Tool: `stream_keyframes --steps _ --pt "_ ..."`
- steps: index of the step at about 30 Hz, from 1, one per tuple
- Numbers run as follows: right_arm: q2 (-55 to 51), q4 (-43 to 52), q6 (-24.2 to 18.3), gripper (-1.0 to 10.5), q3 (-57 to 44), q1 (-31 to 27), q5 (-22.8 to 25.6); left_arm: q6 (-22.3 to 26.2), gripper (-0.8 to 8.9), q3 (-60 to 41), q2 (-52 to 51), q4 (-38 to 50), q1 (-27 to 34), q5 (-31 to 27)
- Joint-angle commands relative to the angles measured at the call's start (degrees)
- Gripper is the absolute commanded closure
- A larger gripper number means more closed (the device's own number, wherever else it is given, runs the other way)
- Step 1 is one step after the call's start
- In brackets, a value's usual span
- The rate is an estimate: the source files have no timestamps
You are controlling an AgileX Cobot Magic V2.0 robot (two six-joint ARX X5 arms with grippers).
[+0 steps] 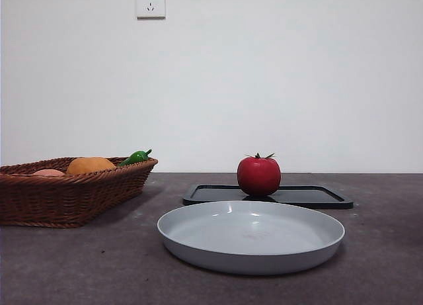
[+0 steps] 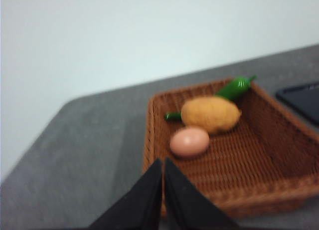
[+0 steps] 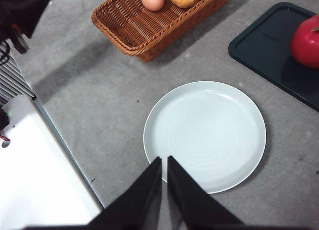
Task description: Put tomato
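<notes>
Both my grippers are clenched on nothing: the left gripper (image 2: 163,190) hangs short of the basket (image 2: 259,140), the right gripper (image 3: 164,190) short of the plate (image 3: 205,135). My tomato (image 1: 258,175) stands upright on the black tray (image 1: 317,196), just beyond the plate, untouched. I judge the plate sits central as the likely drop spot, though the task names none. An egg (image 2: 189,141), an orange fruit (image 2: 210,113) and a green pepper (image 2: 237,87) lie in the basket. From my right wrist the tomato is cut off at the edge.
</notes>
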Motion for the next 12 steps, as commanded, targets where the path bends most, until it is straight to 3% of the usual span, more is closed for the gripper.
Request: stream_keyframes --steps 1,12 --pt "0.4 0.5 0.6 9.4 0.2 0.3 -0.1 0.4 8.06 -1.2 -1.0 -0.7 0.2 -0.3" --pt "0.4 0.6 0.6 9.4 0.2 0.3 -0.1 -1.7 8.06 -1.2 -2.6 -9.6 0.1 -0.8"
